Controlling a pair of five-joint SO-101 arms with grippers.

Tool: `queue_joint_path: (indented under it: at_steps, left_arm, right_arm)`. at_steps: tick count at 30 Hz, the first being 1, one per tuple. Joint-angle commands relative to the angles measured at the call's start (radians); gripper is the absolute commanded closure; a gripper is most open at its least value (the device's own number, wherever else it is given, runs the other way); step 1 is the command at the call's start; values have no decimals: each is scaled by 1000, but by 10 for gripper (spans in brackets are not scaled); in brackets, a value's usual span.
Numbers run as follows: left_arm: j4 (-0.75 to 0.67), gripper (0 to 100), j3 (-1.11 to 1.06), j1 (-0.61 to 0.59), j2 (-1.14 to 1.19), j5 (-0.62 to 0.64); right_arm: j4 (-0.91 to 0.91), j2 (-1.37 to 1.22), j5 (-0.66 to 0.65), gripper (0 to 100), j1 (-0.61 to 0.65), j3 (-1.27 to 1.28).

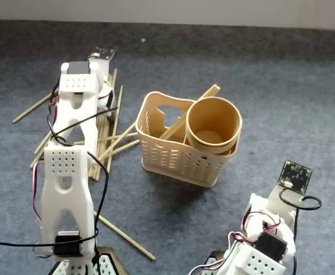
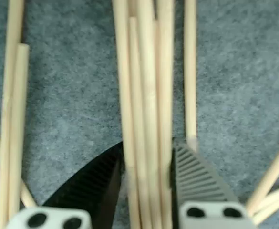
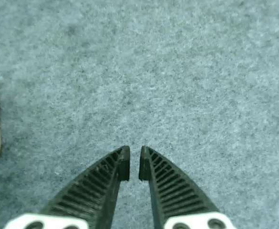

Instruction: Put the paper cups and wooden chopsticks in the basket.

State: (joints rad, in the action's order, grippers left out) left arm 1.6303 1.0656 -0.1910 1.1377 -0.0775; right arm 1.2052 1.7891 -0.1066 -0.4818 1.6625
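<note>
Near the worktop's [image 1: 270,86] left edge, my left pincer [image 2: 146,152] pinches a bundle of about four wooden chopsticks [image 2: 146,95]. From above, my left arm [image 1: 78,114] covers that grip. Loose chopsticks [image 1: 117,114] lie crossed beside it, too tangled to count. One lone chopstick [image 1: 124,236] lies toward the front edge. Mid-worktop, the basket [image 1: 178,154] holds nested paper cups [image 1: 213,123] and one leaning chopstick [image 1: 208,93]. My right pincer [image 3: 133,164] hovers with its tips nearly pressed together, holding nothing.

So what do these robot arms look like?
White plastic. The left arm has links dotted with small holes, plus black and red cables. The right arm carries a small dark circuit board. The left tool and right tool are black, ribbed, tapering.
</note>
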Motion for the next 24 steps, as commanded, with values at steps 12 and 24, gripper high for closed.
queue_joint_path:
  at_steps: [12,24]
  left_arm:
    - [115,997,440,-21,85,-49]
    - [110,998,581,54,-197,-44]
  right_arm:
    - [7,4,-5,943,1,151]
    - [7,4,-6,943,1,151]
